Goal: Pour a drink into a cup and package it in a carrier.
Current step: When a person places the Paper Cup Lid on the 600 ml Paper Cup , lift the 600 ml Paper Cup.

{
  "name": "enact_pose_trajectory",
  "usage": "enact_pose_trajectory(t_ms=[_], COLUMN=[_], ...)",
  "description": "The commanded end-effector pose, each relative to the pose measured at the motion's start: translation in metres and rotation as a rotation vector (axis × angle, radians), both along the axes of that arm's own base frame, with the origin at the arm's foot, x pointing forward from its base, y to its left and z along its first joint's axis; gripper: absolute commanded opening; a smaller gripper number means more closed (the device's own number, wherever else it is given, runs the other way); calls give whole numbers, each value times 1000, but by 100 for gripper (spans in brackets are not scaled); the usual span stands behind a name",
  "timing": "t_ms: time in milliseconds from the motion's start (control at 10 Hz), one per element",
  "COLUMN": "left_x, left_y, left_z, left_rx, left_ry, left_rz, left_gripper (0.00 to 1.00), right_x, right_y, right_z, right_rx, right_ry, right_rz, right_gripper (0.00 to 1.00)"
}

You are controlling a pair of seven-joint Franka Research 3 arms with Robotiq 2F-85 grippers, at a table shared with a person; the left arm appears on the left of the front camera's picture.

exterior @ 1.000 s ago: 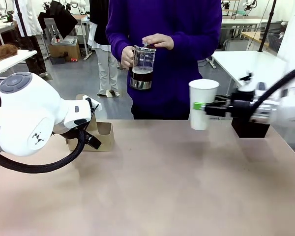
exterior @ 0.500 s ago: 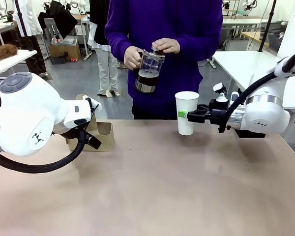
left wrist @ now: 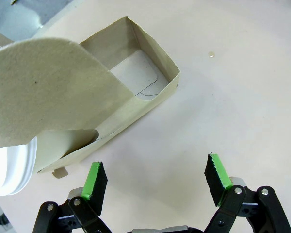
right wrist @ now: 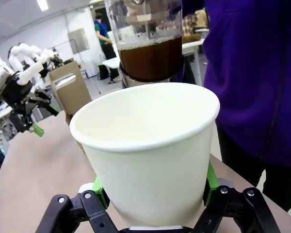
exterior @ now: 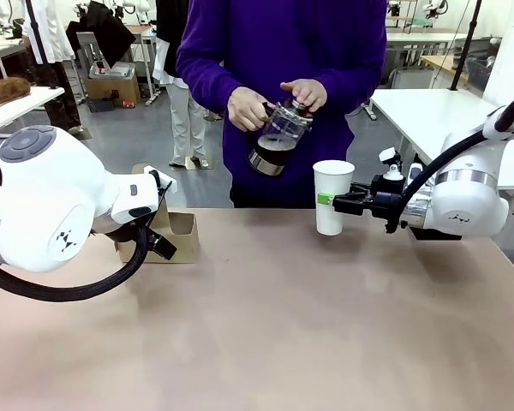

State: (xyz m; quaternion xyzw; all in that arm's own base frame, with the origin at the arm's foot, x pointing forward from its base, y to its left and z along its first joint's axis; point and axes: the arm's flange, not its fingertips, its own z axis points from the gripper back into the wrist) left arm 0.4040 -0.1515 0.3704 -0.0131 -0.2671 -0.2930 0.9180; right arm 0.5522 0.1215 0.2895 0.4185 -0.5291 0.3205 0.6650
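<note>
Two green pads of the right gripper [exterior: 330, 199] are clamped on the sides of the cup [exterior: 333, 184], holding it upright with its open mouth above the fingers. A second ago the gripper carried the cup higher and farther out toward its own arm's side. Now the cup is lower and closer to the person, and I cannot tell whether its base touches the table [exterior: 283, 334].

In the right wrist view the white cup [right wrist: 150, 150] rises straight from between the fingers and looks dry inside. The drink [right wrist: 150, 53], dark with a pale foam line, hangs just beyond and above the far rim inside the press pot [right wrist: 145, 29].

The person's hands [exterior: 247, 109] have brought the press pot [exterior: 274, 141] nearer to the gripper and tipped it toward the cup. A second ago it stood upright, well away from the cup. No liquid is leaving it.

The left gripper [left wrist: 157, 172] has not shifted. Its fingers are spread wide with nothing between them, above bare table. The carrier [left wrist: 136, 102] stands just beyond the fingertips, with its near pocket showing its bare cardboard floor. A white lidded cup [left wrist: 9, 170] sits at the carrier's left side
</note>
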Motion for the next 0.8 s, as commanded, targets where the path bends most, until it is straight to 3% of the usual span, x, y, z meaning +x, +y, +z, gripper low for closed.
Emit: enact_pose_trajectory(t_ms=[0, 700], left_x=[0, 0], left_y=[0, 0], left_z=[0, 0], left_rx=[-2, -2], left_ry=[0, 0], left_rz=[0, 0], left_gripper=[100, 100], right_x=[-1, -1], right_y=[7, 7], right_z=[2, 2], right_rx=[-2, -2], right_ry=[0, 0], right_rz=[0, 0], right_gripper=[84, 84])
